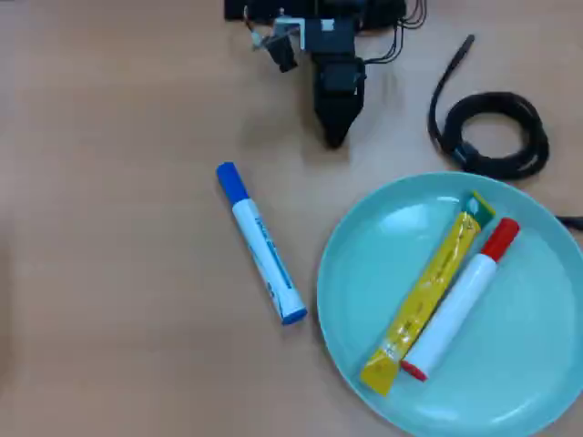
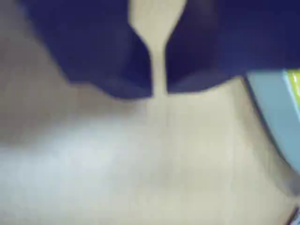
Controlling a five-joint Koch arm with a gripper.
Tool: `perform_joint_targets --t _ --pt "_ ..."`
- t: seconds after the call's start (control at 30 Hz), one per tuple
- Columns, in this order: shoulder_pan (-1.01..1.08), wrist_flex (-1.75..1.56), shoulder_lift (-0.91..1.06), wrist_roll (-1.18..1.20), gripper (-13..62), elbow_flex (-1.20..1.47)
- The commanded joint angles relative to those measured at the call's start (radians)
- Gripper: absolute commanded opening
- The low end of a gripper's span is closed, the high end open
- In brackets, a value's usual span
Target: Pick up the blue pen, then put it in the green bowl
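With its jaws nearly together and empty, the gripper (image 1: 334, 137) sits far from the blue pen (image 1: 261, 244), above the green bowl's left edge in the overhead view; unopened, it would likely knock the round barrel away

Even, soft light filled the overhead view; the green bowl (image 1: 364, 300) carried pale glare streaks, and shadows were faint. The wrist view was heavily blurred, with a washed-out bright patch on the table (image 2: 93, 154).
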Motion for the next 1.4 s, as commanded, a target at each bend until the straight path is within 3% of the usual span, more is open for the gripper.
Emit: perform_joint_targets --t 0.0,0.97,1.37 --pt "-0.002 0.044 0.103 0.006 -4.5 0.055" --pt "-0.003 0.051 0.103 0.009 -4.5 0.031" --pt "-0.066 0.371 0.101 0.006 -4.6 -0.268"
